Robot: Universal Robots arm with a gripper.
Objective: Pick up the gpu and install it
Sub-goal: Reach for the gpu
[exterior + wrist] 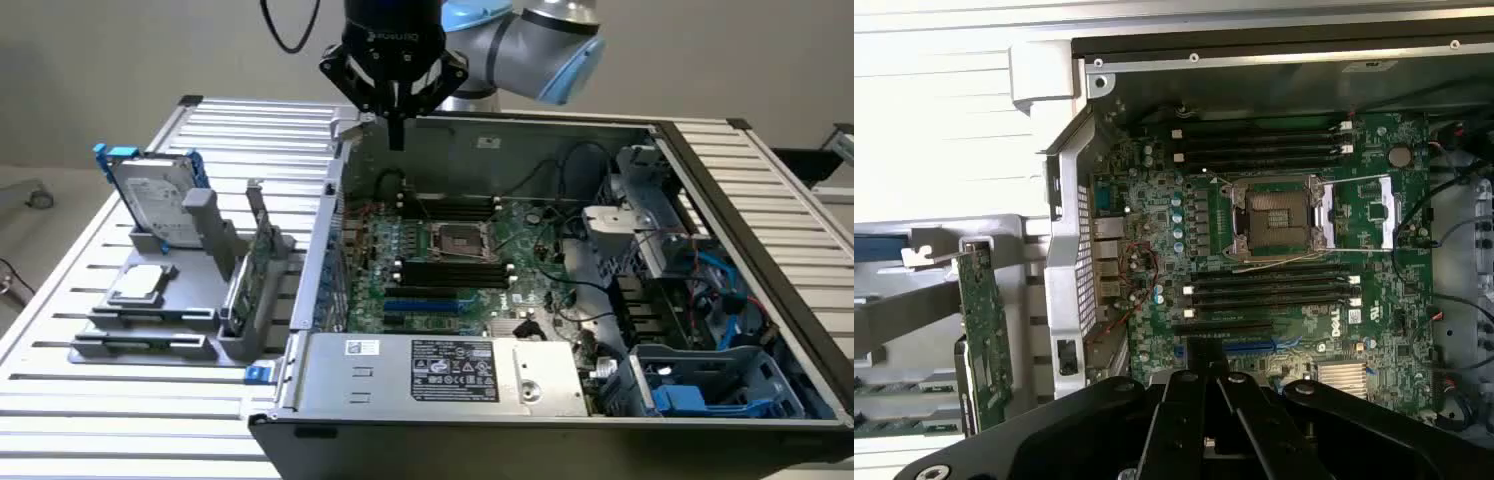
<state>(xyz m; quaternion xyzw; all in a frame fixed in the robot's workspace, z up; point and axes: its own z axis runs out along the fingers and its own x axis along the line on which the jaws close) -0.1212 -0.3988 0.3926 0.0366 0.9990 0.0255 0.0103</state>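
Observation:
The gpu (251, 280) stands on edge in a slot of the grey holder (147, 325), just outside the computer case on the exterior view's left. Its green circuit board (984, 330) and grey end bracket also show in the wrist view. My gripper (395, 135) hangs above the motherboard in the open case, well away from the gpu, with its fingers shut and nothing between them. In the wrist view the shut black gripper (1206, 350) points down over the motherboard (1274, 250).
On the holder are also a silver hard drive in a blue frame (158, 195) and a small square processor chip (142, 285). The open case holds an empty processor socket (461, 238), a power supply (441, 370) and cables on the exterior view's right.

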